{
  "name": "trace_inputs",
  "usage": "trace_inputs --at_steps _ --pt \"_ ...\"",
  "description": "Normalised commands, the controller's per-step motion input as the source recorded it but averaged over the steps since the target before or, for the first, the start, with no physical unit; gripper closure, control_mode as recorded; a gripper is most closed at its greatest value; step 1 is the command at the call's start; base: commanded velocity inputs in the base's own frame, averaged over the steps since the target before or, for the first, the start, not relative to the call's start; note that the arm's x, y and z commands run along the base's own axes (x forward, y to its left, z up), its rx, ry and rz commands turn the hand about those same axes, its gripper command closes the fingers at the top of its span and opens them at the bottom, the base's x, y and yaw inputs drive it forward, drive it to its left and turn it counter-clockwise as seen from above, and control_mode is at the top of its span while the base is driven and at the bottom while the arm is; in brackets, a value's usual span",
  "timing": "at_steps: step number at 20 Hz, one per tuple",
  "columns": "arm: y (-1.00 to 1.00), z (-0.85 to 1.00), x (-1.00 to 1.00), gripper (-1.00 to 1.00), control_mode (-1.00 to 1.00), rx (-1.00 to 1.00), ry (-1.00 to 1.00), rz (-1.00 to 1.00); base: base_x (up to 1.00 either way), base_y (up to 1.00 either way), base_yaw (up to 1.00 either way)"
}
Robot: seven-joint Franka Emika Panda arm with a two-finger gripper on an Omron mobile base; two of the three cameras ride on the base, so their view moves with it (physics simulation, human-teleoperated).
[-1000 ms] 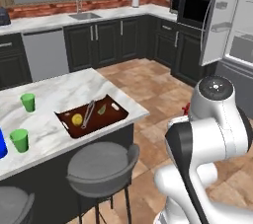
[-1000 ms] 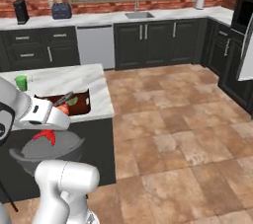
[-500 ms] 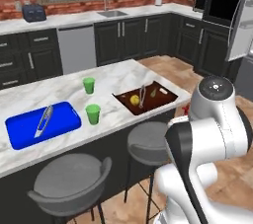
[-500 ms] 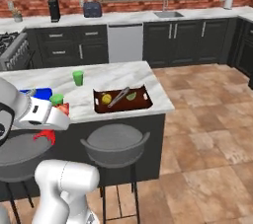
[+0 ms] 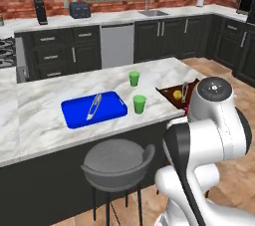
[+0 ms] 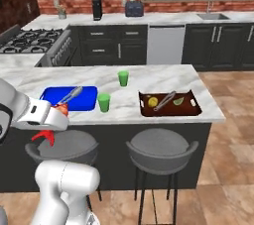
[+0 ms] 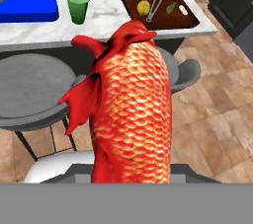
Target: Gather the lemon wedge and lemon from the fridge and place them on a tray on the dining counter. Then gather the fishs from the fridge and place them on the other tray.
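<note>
A: Looking over the arm from its left, we see the blue tray [image 5: 93, 109] on the dining counter [image 5: 40, 105], a silvery utensil [image 5: 94, 106] lying in it. Two green cups [image 5: 139, 103] stand beside that tray, and the brown tray [image 5: 172, 96] with the lemon [image 5: 177, 94] lies further along.

B: From the right, we find the gripper [image 6: 53, 120] below the blue tray's near edge, with red fins [image 6: 43, 136] poking out.

A: In the hand view we watch it clasp a red-orange fish [image 7: 131, 112], tail pointing toward the counter.
</note>
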Motion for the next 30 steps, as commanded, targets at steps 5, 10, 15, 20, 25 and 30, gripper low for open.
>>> trace_inputs --at_steps 5,10,15,20,25,30 --pt "0.0 0.0 0.0 1.0 1.0 0.0 0.0 0.0 0.43 0.06 0.29" --pt "0.0 0.0 0.0 1.0 1.0 0.0 0.0 0.0 0.68 0.15 0.24" --pt "0.0 0.0 0.0 1.0 1.0 0.0 0.0 0.0 0.73 0.27 0.19" --pt "0.14 0.0 0.36 1.0 -1.0 0.01 0.0 0.09 0.48 0.19 0.12" --pt "0.54 0.0 0.89 1.0 -1.0 0.01 0.02 0.19 0.0 0.0 0.0" --pt "0.59 0.0 0.95 1.0 -1.0 0.01 0.09 0.12 0.0 0.0 0.0"
